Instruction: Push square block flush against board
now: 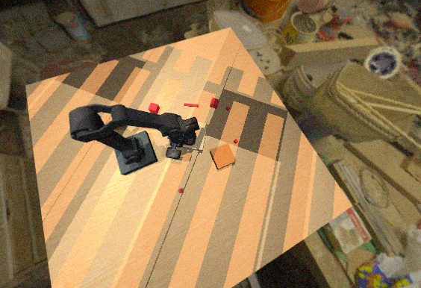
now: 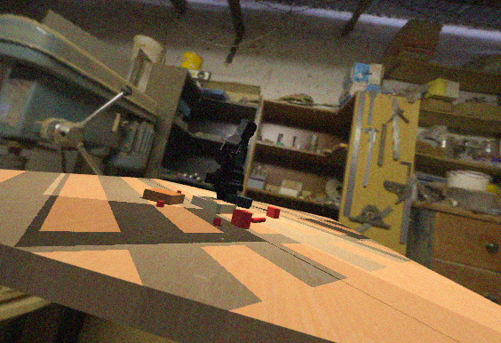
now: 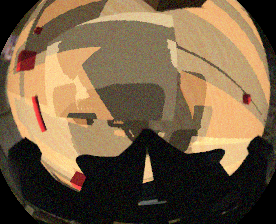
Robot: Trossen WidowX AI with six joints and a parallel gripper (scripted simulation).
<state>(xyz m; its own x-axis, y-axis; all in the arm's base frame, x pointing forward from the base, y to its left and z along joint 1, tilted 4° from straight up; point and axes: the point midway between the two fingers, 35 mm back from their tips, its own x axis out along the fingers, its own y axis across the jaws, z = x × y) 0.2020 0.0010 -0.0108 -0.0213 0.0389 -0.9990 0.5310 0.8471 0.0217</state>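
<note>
The square orange-brown block [image 1: 222, 156] [image 2: 163, 196] lies flat and turned at an angle; only its dark edge shows at the top of the wrist view. The pale grey board [image 1: 198, 144] [image 2: 206, 204] [image 3: 134, 50] lies flat beside it, towards the arm, partly hidden by the gripper and hard to tell from the patterned table. A gap shows between block and board; their facing sides are not parallel. My gripper [image 3: 146, 132] is shut and empty, above the board's arm side. Its fingertips are hidden in the top and exterior views, so I cannot tell their exact height.
Red cubes [image 1: 154, 108] [image 1: 214, 103] and a thin red stick [image 1: 191, 105] [image 3: 39, 114] lie above the board in the top view. Small red pieces [image 1: 228, 108] [image 1: 235, 141] lie near the block, and another [image 1: 181, 190] [image 3: 246, 98] lies below the board. Patchy patterns cover the table [image 1: 112, 214].
</note>
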